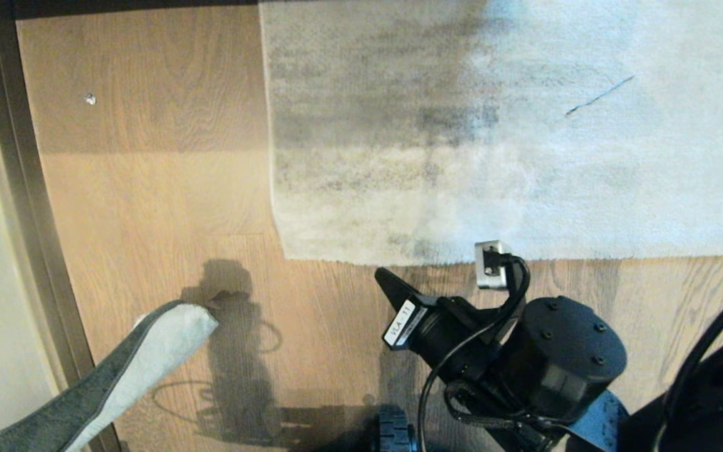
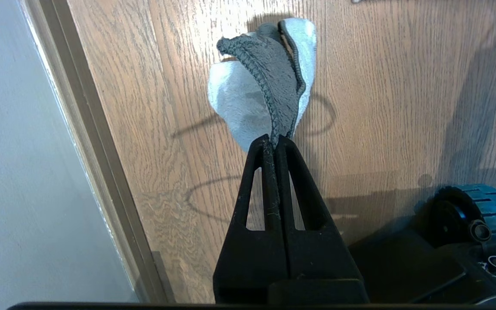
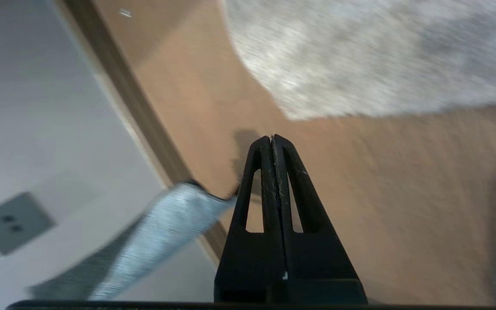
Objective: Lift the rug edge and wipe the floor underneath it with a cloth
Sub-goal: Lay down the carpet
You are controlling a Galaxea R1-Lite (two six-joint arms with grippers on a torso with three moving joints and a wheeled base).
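Head overhead; wrists low, sharing floor (image 1: 148, 207)

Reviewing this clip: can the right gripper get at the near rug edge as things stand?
Probably yes. The right gripper, shut and empty, sits just short of the rug edge, with only bare floor between. It must open first. The left gripper holds the cloth well aside.

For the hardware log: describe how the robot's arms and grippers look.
Both grippers are matte black with tapered, slotted triangular fingers: left gripper, right gripper. The right arm has a round black bolted housing, a looping black cable, a white label reading "VLA 11" and a silver bracket.
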